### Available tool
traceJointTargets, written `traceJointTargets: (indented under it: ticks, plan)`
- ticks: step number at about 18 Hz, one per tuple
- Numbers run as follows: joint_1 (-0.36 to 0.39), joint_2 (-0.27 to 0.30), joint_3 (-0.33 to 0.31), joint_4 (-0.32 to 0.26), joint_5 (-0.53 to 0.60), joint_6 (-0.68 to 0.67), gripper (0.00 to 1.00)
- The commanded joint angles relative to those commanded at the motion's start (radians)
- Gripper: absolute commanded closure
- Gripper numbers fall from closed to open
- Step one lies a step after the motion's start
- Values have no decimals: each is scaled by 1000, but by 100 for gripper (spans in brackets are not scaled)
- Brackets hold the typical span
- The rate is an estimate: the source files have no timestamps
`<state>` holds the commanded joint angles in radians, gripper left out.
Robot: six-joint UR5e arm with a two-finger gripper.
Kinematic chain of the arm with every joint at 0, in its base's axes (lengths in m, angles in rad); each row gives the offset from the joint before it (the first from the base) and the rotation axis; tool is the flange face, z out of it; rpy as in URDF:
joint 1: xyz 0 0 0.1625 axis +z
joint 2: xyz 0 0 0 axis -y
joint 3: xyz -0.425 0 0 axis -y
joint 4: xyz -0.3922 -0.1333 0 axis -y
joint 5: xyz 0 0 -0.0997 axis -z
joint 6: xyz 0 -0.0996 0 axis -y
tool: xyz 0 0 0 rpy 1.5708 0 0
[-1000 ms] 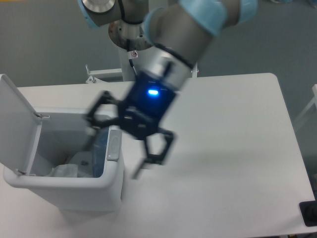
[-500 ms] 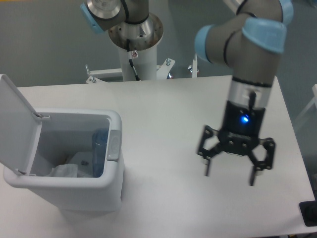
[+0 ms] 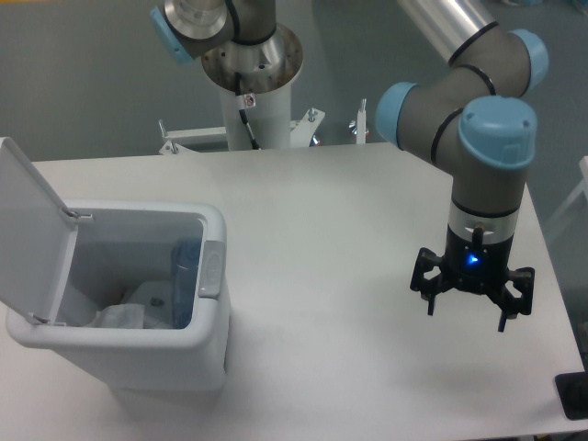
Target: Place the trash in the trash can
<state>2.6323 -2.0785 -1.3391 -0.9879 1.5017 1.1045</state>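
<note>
The white trash can (image 3: 129,344) stands at the table's left front with its flip lid (image 3: 28,225) open and upright. Inside it I see the crushed clear bottle (image 3: 186,280) with its blue end up, leaning on the right wall, and the crumpled whitish wrapper (image 3: 124,315) on the bottom. My gripper (image 3: 467,314) is open and empty, pointing down above the table at the right, far from the can.
The arm's base column (image 3: 253,87) stands behind the table's back edge. A dark object (image 3: 574,395) sits at the table's front right corner. The table's right edge is close to the gripper.
The gripper swung from just right of the trash can across the table to the right side, then moved a little further right. It stays open and empty.
</note>
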Motion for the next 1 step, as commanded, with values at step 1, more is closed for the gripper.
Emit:
traceJointTargets:
  ticks: [1]
  plan:
    - [-2, -2, 0, 0, 0, -2, 0]
